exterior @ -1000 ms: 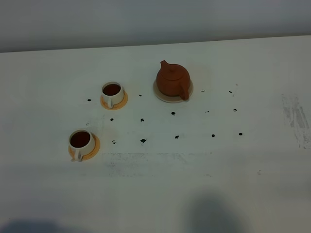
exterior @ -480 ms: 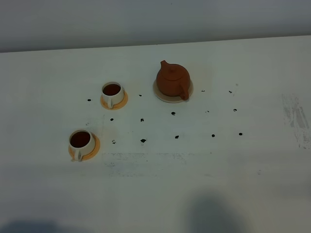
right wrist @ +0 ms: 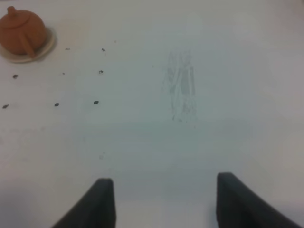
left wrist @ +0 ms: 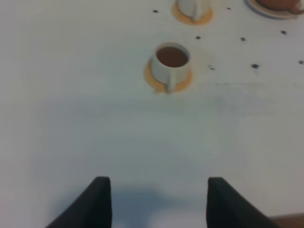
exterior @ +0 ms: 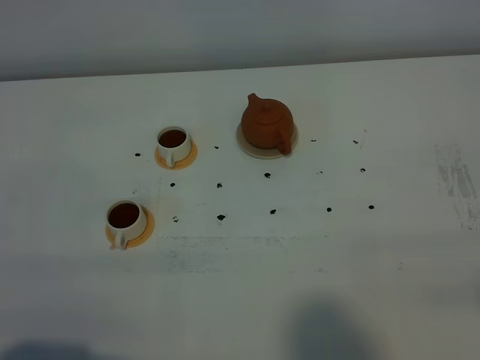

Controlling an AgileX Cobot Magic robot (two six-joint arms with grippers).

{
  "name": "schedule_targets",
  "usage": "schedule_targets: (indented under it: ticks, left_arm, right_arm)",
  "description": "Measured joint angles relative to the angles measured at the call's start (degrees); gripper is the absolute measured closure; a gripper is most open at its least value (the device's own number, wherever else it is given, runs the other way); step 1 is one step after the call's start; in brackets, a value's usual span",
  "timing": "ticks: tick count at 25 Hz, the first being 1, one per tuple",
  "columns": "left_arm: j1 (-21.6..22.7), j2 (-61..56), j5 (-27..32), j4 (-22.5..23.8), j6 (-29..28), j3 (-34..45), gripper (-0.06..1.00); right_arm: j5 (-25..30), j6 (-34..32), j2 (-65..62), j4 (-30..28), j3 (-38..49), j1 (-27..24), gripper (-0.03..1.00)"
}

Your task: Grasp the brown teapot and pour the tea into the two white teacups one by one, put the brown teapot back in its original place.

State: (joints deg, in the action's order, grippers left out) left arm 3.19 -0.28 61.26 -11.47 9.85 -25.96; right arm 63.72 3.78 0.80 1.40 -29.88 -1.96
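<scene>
teapot: brown teapot, round reddish-brown clay, knobbed lid, short spout aimed at the far edge, loop handle facing my side. Upright.
teapot seat: sits on the pale beige coaster, whose rim shows all round its base. Far centre of the white table.
far cup: white teacup on an orange saucer, dark tea inside, handle toward me. Left of the teapot, clearly apart from it.
near cup: second white teacup on its own orange saucer, also holding dark tea, handle toward me. Nearer and further left than the first cup.
left fingers: my left gripper shows two dark fingertips with a gap between them in the wrist view; nothing between them, nothing held. It sits over bare table, near cup ahead of it.
right fingers: my right gripper is spread wide, holding nothing, over bare table. Teapot is well off to one side ahead.
edges: far table edge runs just behind the teapot, grey wall beyond.
open room: broad bare stretch on the right half and along the near side. Small black marks dot the surface between cups and teapot; a scuffed patch lies at far right.
</scene>
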Motion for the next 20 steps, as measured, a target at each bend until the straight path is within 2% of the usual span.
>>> schedule_targets:
  ticks: [20]
  left_arm:
    - [-0.73, 0.00, 0.00, 0.00, 0.00, 0.00, 0.51]
  right_arm:
    - [0.00, 0.00, 0.00, 0.00, 0.00, 0.00, 0.49]
